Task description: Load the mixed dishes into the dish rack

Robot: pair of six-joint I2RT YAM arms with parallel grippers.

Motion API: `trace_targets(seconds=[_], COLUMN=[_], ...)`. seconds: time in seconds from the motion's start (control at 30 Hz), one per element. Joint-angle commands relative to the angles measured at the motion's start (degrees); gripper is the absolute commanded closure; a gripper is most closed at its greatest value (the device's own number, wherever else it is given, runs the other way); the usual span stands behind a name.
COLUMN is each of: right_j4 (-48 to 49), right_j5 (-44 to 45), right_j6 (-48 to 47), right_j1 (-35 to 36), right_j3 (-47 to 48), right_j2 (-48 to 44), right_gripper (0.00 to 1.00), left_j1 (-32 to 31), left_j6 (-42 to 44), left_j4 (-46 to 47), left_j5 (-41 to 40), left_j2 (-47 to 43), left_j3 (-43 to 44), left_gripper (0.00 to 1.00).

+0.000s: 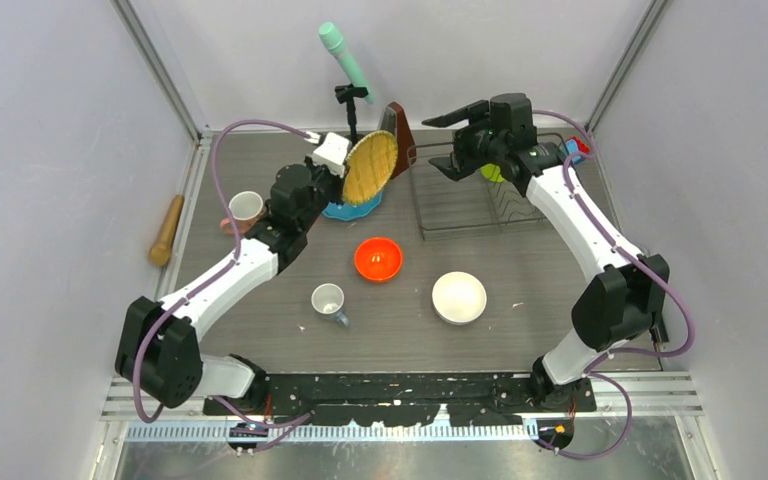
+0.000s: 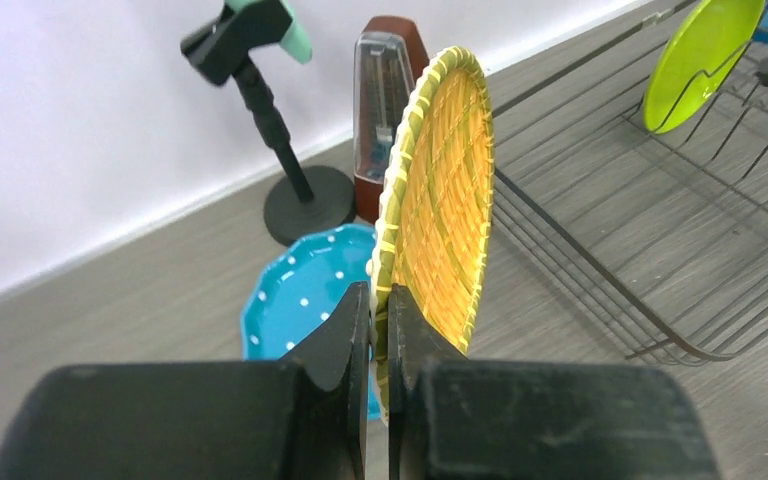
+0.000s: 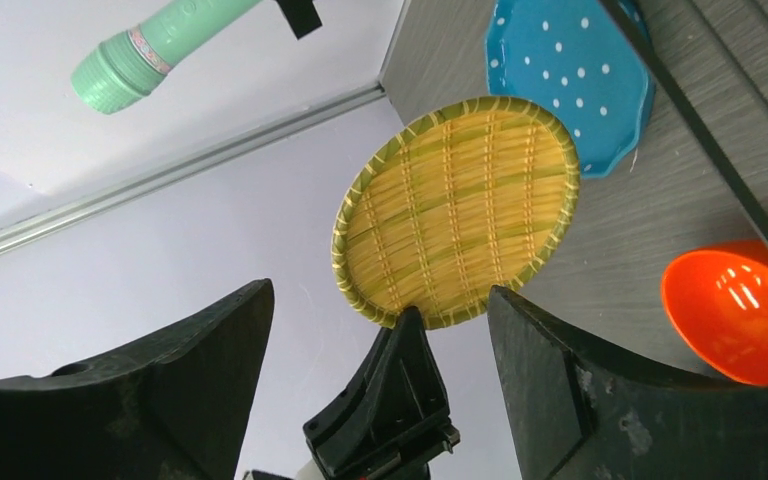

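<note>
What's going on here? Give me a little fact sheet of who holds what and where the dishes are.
Left gripper: shut on the yellow-rimmed plate, held upright
Right gripper: open, empty, by the dish rack
In rack: lime-green plate
On table: blue white-dotted plate, orange bowl, white bowl, small white cup, pink mug

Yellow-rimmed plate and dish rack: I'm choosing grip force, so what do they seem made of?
The yellow-rimmed plate looks like woven bamboo or straw, matte: crossing strips and a bound rim show. The dish rack is thin dark wire, probably coated metal, faintly glossy.
</note>
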Motion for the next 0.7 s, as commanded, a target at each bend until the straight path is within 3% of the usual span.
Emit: trace_targets(seconds=[0.0, 0.13, 0.37, 0.67], right_j4=[2.4, 3.7, 4.3, 5.0], right_j5=[-3.0, -3.9, -3.1, -2.3], right_j6=[1.9, 3.3, 3.8, 4.2], right_j1=[1.3, 3.4, 5.2, 5.7], right_j3=[2.5, 2.7, 4.2, 2.6], right_j2=[0.2, 1.2, 2.8, 2.3], right_gripper=[0.17, 0.22, 0.27, 0.62], left_j1=[-3.6, -6.5, -8.5, -8.9], left_j6=[15.1, 22.1, 25.4, 25.7], left_j4=[10.9, 13.1, 15.8, 18.1], left_j5=[-1.3, -0.3, 0.7, 3.1], left_j2=[-3.0, -2.4, -1.7, -1.2], left_j3=[0.5, 0.2, -0.8, -1.6], left_gripper=[1.0, 1.0, 1.0, 1.0])
